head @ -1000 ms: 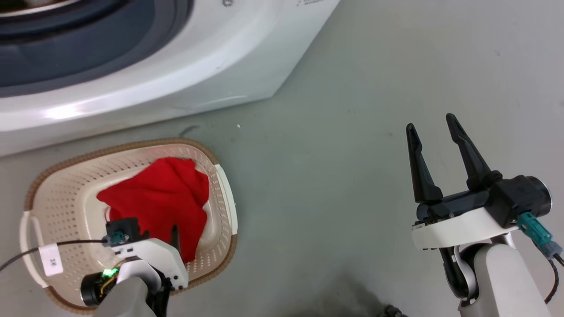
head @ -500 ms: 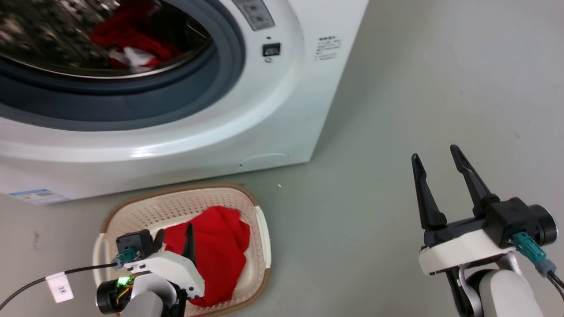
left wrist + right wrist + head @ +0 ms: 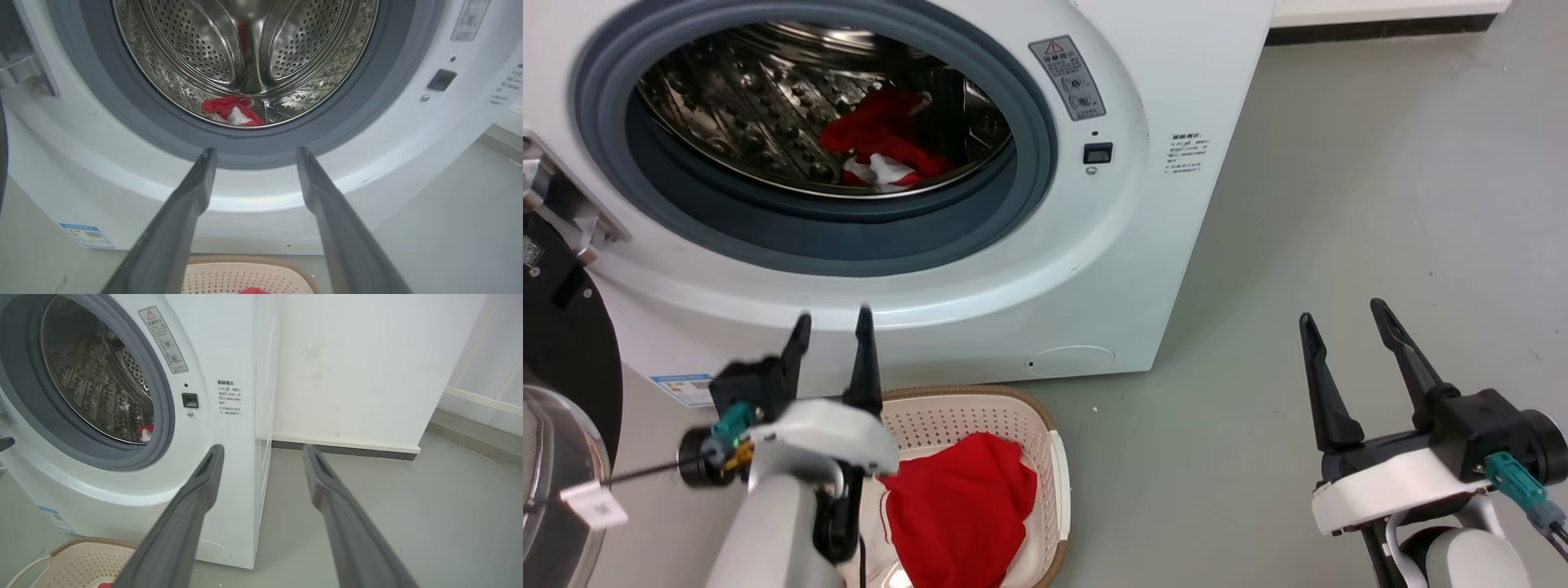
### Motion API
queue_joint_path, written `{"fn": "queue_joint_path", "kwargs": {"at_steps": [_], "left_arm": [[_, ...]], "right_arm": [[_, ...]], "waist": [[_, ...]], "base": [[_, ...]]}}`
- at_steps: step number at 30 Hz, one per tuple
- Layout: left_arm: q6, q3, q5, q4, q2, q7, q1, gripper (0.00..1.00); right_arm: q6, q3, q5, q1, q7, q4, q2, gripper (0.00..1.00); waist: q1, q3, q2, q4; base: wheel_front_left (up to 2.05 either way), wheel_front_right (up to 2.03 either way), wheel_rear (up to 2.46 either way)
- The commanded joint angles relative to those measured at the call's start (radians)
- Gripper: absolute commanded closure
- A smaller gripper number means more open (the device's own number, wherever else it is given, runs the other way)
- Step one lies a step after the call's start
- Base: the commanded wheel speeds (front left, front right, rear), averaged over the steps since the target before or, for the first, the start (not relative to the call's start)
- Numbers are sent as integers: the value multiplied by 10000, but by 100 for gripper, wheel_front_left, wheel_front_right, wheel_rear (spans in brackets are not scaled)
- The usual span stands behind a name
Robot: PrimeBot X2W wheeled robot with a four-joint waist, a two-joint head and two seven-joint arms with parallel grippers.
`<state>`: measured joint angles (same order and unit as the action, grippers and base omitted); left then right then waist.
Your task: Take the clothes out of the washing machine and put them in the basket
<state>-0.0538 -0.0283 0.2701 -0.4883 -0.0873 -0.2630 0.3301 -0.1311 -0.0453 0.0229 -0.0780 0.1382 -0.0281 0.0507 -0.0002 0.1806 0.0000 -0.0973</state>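
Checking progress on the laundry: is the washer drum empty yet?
Not empty. A red-and-white garment lies at the bottom of the drum; another red piece is in the basket.

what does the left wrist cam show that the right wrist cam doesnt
Left wrist view: a straight look to the back of the drum, framed by the open left gripper. Right wrist view: the washer's side panel, the wall and skirting, past the open right gripper. Both: red clothes in the washing machine, and the basket.
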Motion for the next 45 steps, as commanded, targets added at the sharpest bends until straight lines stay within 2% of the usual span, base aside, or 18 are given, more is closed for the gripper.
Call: {"fn": "queue_joint_path", "kwargs": {"at_steps": [1,6,15,21,26,29,36,41,45], "left_arm": [[-55,12,-80,12,-19,-25,326,0],[-352,-135,-262,-743,-286,-25,1548,0],[-521,-468,-456,-3438,-1045,405,4267,0],[-575,-427,-384,-4989,-1556,996,6084,0],[-543,-464,-439,-5751,-2042,1592,7281,0],[-603,-546,-460,-6322,-2450,2212,8356,0],[-691,-835,-604,-6811,-3250,3157,9606,0],[-741,-983,-584,-7063,-3961,4329,10704,0],[-748,-1171,-596,-7127,-4281,5358,11452,0]], "right_arm": [[7,-22,31,118,-41,-60,-10,0],[7,-211,127,35,-59,-176,-12,0],[7,-542,283,-276,151,-73,-12,0],[7,-778,514,-552,393,48,-15,0],[7,-1111,734,-813,617,191,-13,0],[7,-1471,985,-1186,877,357,-19,0],[7,-1934,1292,-1613,1140,588,-21,0],[8,-2288,1572,-1891,1253,632,-22,0],[7,-2429,1809,-1988,1273,505,-21,0]], "waist": [[2,-40,0,-17],[2,64,0,-347],[2,661,0,-991],[2,1534,0,-1443],[2,2320,0,-1859],[2,3084,0,-2267],[2,4095,0,-2834],[2,4872,0,-3262],[2,5346,0,-3519]], "base": [[0,0,0],[0,0,0],[0,0,0],[0,0,0],[0,0,0],[0,0,0],[0,0,0],[0,0,0],[0,0,0]]}}
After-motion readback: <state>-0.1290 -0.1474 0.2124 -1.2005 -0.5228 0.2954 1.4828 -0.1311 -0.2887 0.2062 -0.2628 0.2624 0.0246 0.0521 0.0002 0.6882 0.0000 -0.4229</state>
